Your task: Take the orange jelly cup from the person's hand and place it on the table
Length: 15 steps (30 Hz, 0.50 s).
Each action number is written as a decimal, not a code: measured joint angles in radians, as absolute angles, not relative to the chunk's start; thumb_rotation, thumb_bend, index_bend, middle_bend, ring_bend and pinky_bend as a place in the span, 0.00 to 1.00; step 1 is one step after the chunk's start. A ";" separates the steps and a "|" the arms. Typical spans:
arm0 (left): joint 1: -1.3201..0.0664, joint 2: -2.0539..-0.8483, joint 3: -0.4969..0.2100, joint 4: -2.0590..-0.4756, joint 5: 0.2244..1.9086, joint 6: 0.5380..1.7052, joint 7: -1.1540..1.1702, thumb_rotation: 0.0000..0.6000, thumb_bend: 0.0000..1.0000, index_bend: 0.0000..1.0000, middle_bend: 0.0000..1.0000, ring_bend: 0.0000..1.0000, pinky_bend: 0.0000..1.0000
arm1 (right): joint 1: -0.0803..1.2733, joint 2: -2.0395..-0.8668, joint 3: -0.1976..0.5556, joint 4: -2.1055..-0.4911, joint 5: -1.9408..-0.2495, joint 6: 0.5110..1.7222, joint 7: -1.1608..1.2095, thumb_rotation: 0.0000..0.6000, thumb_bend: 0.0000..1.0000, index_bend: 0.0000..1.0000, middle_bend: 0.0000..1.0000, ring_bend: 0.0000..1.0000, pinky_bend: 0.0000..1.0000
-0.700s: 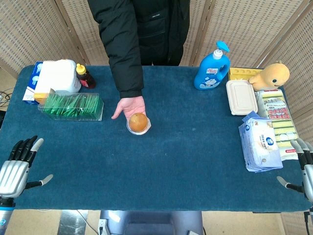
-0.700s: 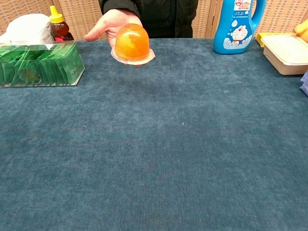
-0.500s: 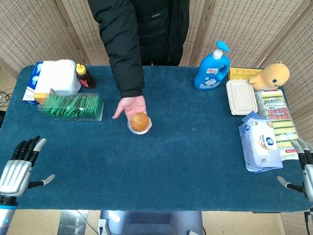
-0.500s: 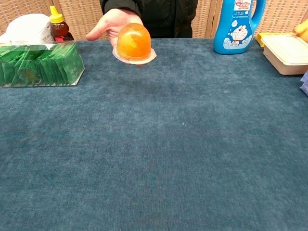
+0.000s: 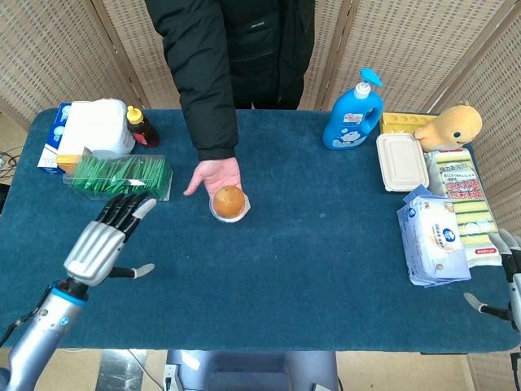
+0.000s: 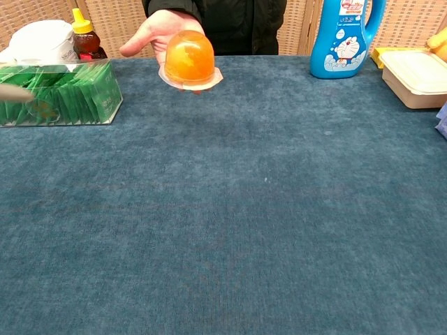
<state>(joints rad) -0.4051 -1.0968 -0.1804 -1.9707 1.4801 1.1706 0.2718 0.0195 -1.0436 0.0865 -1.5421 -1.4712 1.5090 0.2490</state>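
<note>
The orange jelly cup rests dome-up on the person's open palm, held above the blue table near its back middle. My left hand is raised over the table's left side with fingers spread and nothing in it, well short of the cup and to its left. A blurred fingertip of that hand shows at the left edge of the chest view. My right hand sits at the table's front right corner, mostly cut off by the frame, fingers apart and empty.
A clear box of green packets, a white tub and a brown bottle stand at the back left. A blue soap bottle, lunch box, plush toy, sponges and wipes pack fill the right side.
My left hand has risen from the front left corner and moved inward and forward toward the cup. The person's hand and cup have barely shifted. The right hand stayed put.
</note>
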 measured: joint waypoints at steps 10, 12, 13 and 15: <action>-0.710 -1.182 -0.301 -2.027 1.012 0.994 0.621 1.00 0.08 0.00 0.00 0.00 0.00 | 0.024 -1.043 0.091 -1.526 -1.460 1.495 0.274 1.00 0.03 0.00 0.00 0.00 0.10; -0.761 -1.211 -0.309 -2.022 0.937 0.989 0.681 1.00 0.08 0.00 0.00 0.00 0.00 | 0.025 -1.044 0.091 -1.525 -1.459 1.493 0.276 1.00 0.03 0.00 0.00 0.00 0.10; -0.795 -1.233 -0.312 -2.016 0.891 0.989 0.720 1.00 0.08 0.00 0.00 0.00 0.00 | 0.025 -1.044 0.091 -1.524 -1.459 1.493 0.276 1.00 0.03 0.00 0.00 0.00 0.10; -0.841 -1.266 -0.315 -2.004 0.826 0.995 0.769 1.00 0.08 0.00 0.00 0.00 0.00 | 0.026 -1.045 0.091 -1.523 -1.459 1.490 0.276 1.00 0.03 0.00 0.00 0.00 0.10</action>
